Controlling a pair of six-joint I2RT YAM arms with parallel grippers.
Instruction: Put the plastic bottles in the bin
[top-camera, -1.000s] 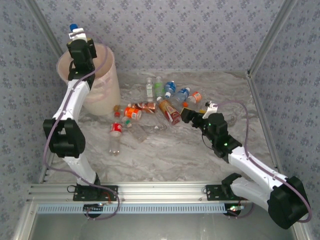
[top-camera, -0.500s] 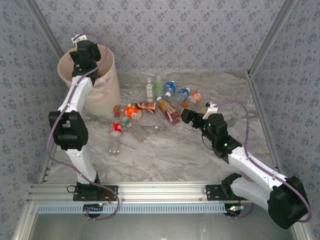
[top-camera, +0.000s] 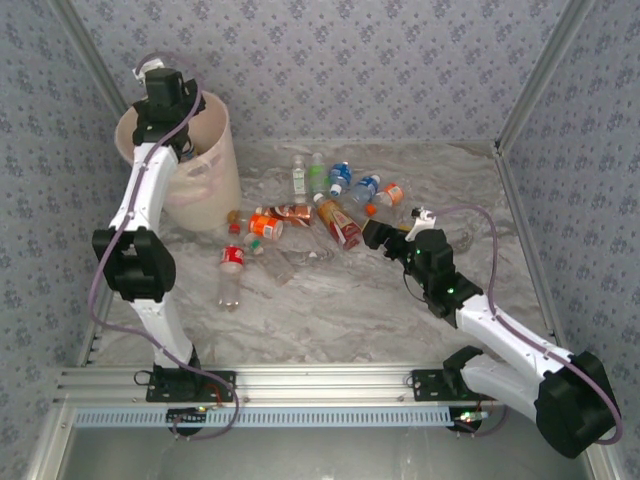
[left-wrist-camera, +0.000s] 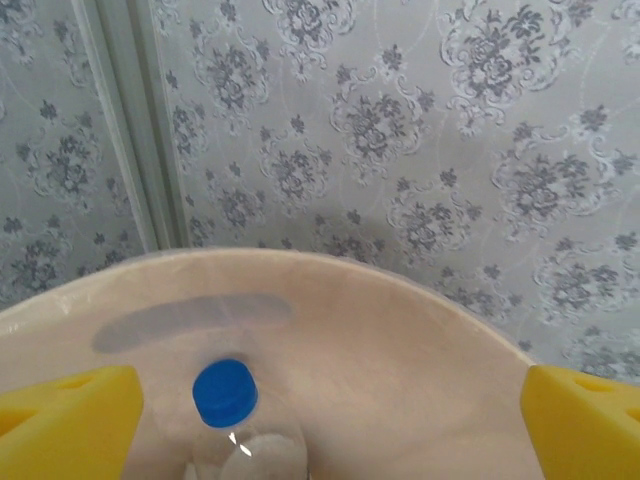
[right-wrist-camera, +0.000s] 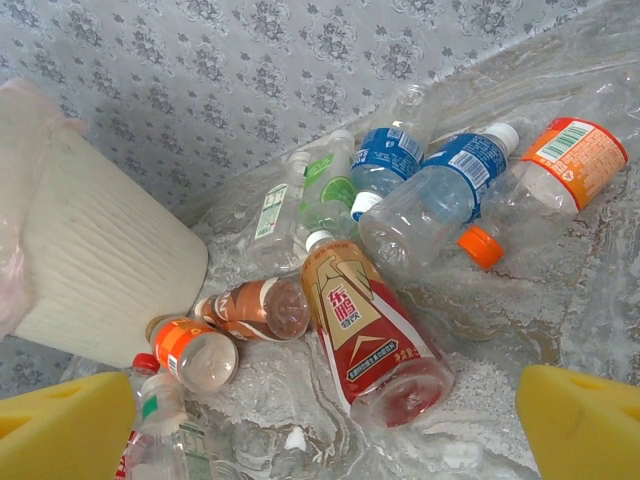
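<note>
1. Your table (top-camera: 330, 320) carries most of the plastic bottles (right-wrist-camera: 450, 180). They lie on their sides in a loose band from just beside the bin's foot across to the right gripper.
2. The bin (top-camera: 205, 175) stands upright at the far left of the table. It is well apart from the right arm, and the left arm reaches over its rim.
3. Your left gripper (left-wrist-camera: 325, 430) hangs over the bin's mouth with its yellow pads spread wide, and it grips nothing. A blue-capped bottle (left-wrist-camera: 225, 392) sits below it inside the bin, apparently clear of both pads, so that one looks delivered.
4. Your right gripper (top-camera: 375, 232) hangs well above the table at the right end of the band. Its jaws are fully apart and empty.
5. The red-labelled bottle (right-wrist-camera: 365, 340) lies straight ahead of the right gripper.
   - Its base is nearest you, and its white cap points away and slightly left, toward the bin.
   - That long axis runs roughly along your approach, so the pads would close across its width.
   - The right arm is far nearer to it than the left.
6. A copper-labelled bottle (right-wrist-camera: 255, 305) lies just beside its neck on the left, so a wide sweep could nudge that one.
</note>
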